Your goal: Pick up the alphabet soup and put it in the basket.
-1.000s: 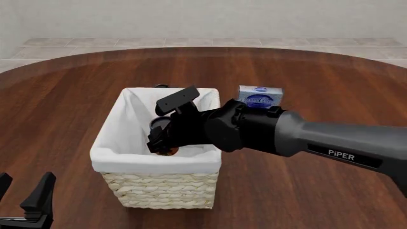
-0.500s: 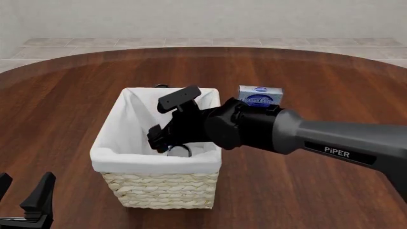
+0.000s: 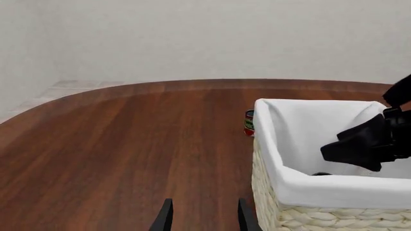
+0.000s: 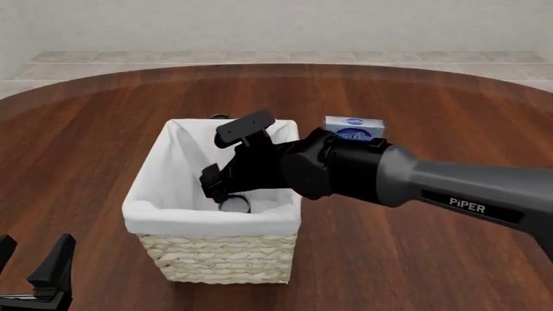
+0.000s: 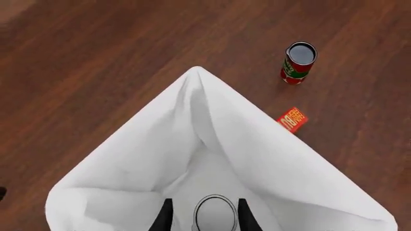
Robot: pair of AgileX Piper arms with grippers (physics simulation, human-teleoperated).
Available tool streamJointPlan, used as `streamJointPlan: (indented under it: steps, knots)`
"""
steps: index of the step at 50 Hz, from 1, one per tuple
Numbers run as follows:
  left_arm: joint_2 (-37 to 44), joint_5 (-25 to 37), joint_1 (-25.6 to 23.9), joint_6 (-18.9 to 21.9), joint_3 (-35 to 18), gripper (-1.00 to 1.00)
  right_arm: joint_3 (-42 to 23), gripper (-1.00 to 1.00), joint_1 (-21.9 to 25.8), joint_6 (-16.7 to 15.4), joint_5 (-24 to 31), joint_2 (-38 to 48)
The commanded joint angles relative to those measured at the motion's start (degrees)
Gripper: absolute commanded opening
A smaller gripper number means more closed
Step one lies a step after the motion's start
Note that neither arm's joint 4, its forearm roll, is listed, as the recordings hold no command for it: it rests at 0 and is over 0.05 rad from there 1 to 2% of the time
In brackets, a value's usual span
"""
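A: Where's the soup [image 4: 233, 205] rn?

B: In the basket [image 4: 212, 221], standing upright on the white liner, near the front wall. I only see its silver top from the front; from the right wrist cam the round top [image 5: 215, 213] sits between the two fingertips.

A: So the right gripper [image 4: 226, 188] has it?

B: Can't tell tbh. Fingers are down inside the basket w/ the can between them, a finger [image 5: 165, 216] on each side of it. Whether they're touching it or just flanking it, no idea from these views.

A: And the left gripper [image 4: 35, 262]?

B: Low at the near left corner of the table, well apart from the basket. Fingers spread, nothing between them. Its own cam shows the tips [image 3: 202, 216] apart over bare wood, basket [image 3: 282, 192] just beside.

A: Other stuff on the table [image 4: 415, 110]?

B: Blue-and-white box [image 4: 353, 131] behind the right arm, just beyond the basket's far right corner. A red-and-green can [image 5: 298, 63] upright on the wood past the basket's far end; the left wrist cam catches it too [image 3: 249, 123]. Also a small red packet [image 5: 292, 119] lying flat right by the liner's edge.
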Motion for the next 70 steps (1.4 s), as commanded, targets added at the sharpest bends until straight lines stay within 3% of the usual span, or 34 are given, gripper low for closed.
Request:
streamJointPlan:
  steps: [1,34,70]
  knots:
    - [0.00,-0.08,-0.08,-0.06,0.00,1.00,-0.20,1.00,0.09,-0.23,0.31,-1.06]
    - [0.00,-0.01,-0.14,0.19,0.00,1.00,0.49,1.00,2.04,-0.44,1.08,-8.75]
    - [0.00,-0.50,-1.40,1.31,0.00,1.00,7.22,1.00,5.12,-1.79,-1.33,-18.66]
